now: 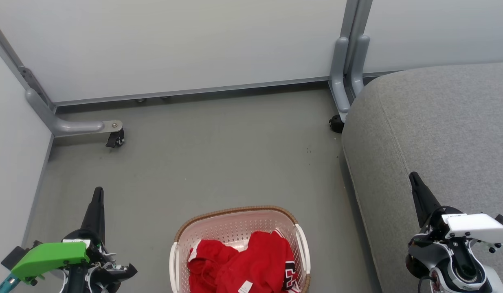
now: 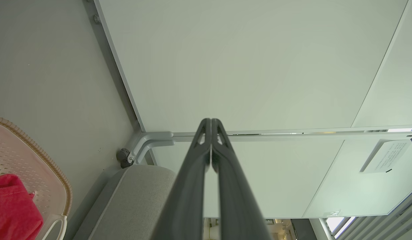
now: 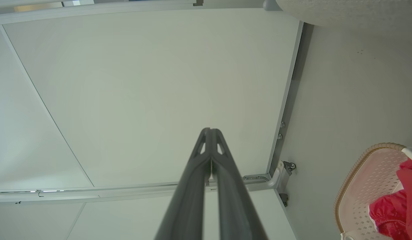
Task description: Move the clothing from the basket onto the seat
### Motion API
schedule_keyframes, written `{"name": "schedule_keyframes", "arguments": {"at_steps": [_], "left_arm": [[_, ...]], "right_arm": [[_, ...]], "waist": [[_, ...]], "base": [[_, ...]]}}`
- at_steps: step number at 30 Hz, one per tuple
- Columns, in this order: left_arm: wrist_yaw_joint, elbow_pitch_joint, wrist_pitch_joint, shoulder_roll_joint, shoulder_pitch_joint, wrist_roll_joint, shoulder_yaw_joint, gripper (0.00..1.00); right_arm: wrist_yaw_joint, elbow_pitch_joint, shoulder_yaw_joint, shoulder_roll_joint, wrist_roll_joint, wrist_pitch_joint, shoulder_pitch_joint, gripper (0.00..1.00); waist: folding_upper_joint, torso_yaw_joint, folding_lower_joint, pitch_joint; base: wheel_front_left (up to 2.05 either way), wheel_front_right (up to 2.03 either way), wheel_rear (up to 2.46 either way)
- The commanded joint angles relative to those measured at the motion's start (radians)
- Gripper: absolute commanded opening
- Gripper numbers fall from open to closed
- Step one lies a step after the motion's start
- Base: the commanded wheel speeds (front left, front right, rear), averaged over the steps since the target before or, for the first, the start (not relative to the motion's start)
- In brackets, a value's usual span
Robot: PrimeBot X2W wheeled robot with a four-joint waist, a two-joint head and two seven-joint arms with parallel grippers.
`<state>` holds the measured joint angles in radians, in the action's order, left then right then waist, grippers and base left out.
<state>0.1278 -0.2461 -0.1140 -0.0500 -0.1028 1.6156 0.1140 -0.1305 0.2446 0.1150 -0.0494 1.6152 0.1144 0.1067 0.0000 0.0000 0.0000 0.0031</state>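
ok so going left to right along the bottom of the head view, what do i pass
left gripper → basket with the red clothing in it → left edge of the seat → right gripper, in front of the seat

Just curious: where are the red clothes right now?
In the head view, bottom centre: the clothes lie in the basket on the floor, left of the seat.

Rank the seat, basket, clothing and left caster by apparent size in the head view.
1. Seat, cut off at the frame's edge.
2. Basket, cut off at the bottom.
3. Clothing, lying inside the basket.
4. Left caster, smallest; it is farther away, so true size is unsure.
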Motion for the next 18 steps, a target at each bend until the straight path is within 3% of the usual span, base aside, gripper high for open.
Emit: {"name": "schedule_keyframes", "arguments": {"at_steps": [1,12,13,18], "left_arm": [[0.006,0.0,-0.002,-0.001,-0.015,-0.006,0.0,0.0],[0.006,0.0,-0.002,-0.001,-0.015,-0.006,0.0,0.0],[0.0,0.0,0.0,0.0,0.0,0.0,0.0,1.0],[-0.004,-0.048,0.001,0.009,0.036,0.0,-0.004,1.0]], "right_arm": [[0.0,0.001,-0.001,-0.001,-0.005,0.001,0.006,0.0],[0.0,0.001,-0.001,-0.001,-0.005,0.001,0.006,0.0],[0.0,0.0,0.0,0.0,0.0,0.0,0.0,1.0],[0.0,0.047,-0.002,0.012,0.0,0.0,-0.04,1.0]], "waist": [[0.0,0.0,0.0,0.0],[0.0,0.0,0.0,0.0],[0.0,0.0,0.0,0.0],[0.0,0.0,0.0,0.0]], "base": [[0.0,0.0,0.0],[0.0,0.0,0.0],[0.0,0.0,0.0],[0.0,0.0,0.0]]}}
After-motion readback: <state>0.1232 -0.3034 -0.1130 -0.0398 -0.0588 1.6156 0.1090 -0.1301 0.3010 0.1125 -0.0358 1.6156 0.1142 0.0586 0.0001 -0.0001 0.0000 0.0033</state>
